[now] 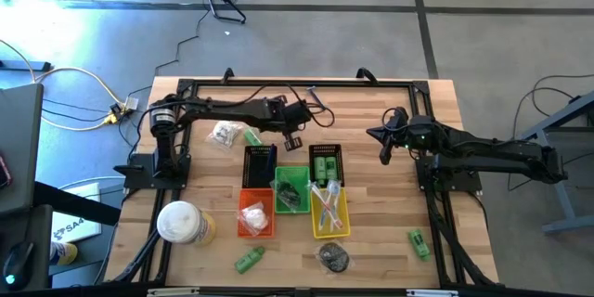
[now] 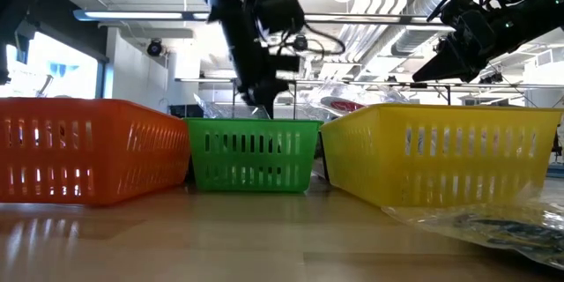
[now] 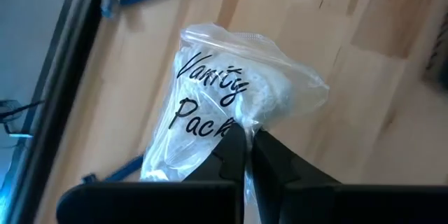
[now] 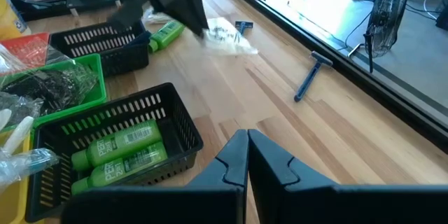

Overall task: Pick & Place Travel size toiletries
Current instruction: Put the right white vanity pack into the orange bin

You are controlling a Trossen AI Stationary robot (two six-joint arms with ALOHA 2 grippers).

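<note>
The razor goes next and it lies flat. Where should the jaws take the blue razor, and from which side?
Grip the blue razor at mid-handle, from straight above, jaws across it. It lies flat on bare wood, and the slim straight handle should pinch more surely than the wider head. The right gripper, now shut, must open first; the left gripper holds the Vanity Pack bag.

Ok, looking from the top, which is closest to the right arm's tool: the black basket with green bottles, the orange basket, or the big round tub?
1. Black basket with green bottles: just to the left of the right tool.
2. Orange basket: farther left, toward the front edge.
3. Round tub: farthest, in the far left front corner.
</note>
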